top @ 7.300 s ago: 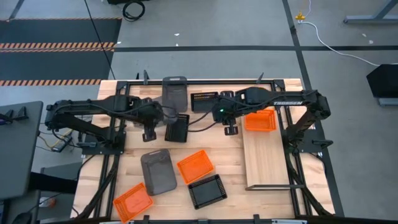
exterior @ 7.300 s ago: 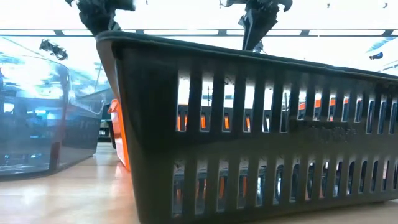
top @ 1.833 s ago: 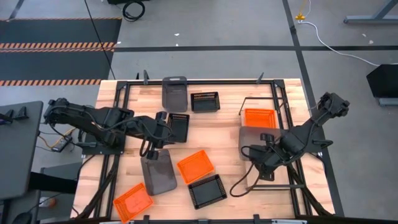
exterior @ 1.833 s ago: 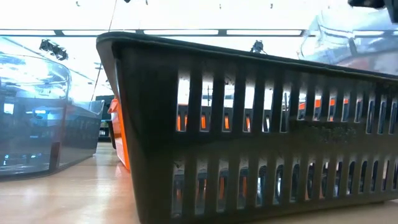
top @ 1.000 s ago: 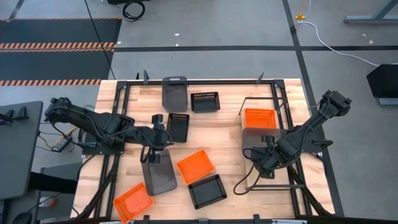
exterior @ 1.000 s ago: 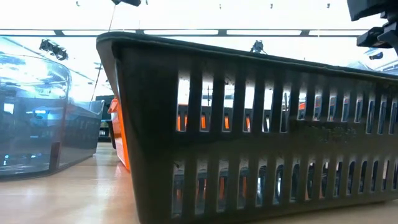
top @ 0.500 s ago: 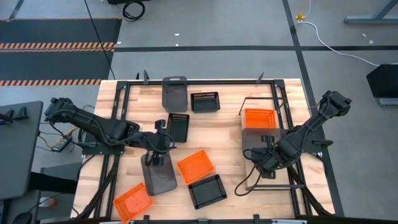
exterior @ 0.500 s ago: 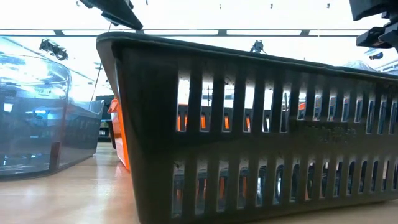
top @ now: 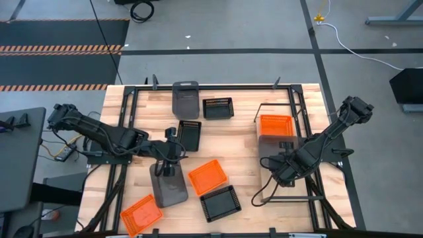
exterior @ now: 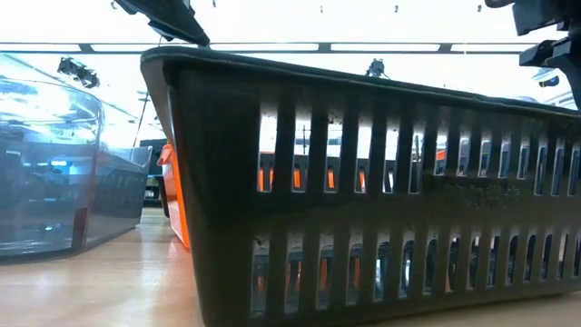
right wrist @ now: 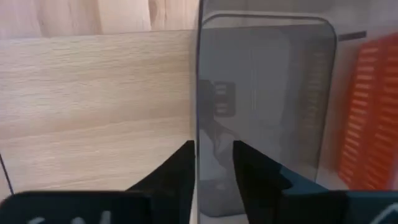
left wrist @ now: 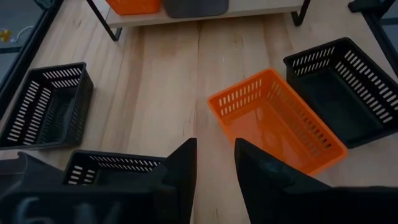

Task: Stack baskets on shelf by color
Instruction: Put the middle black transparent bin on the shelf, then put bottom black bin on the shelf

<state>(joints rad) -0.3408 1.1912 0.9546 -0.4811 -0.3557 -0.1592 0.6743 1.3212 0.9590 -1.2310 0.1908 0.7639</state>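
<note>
1. My right end effector [right wrist: 211, 163] has fingers narrowly parted astride the near rim of the grey basket [right wrist: 264, 106] on the shelf [right wrist: 93, 93], beside an orange basket [right wrist: 367, 112].
2. My left end effector [left wrist: 214, 163], narrowly parted and empty, hovers over another grey basket [top: 168, 187] on the surface [top: 241, 142].

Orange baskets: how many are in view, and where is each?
3. One orange basket sits on the shelf at its far end, a second lies mid-table beside a black one, and a third is at the near left corner. None appears hidden.
</note>
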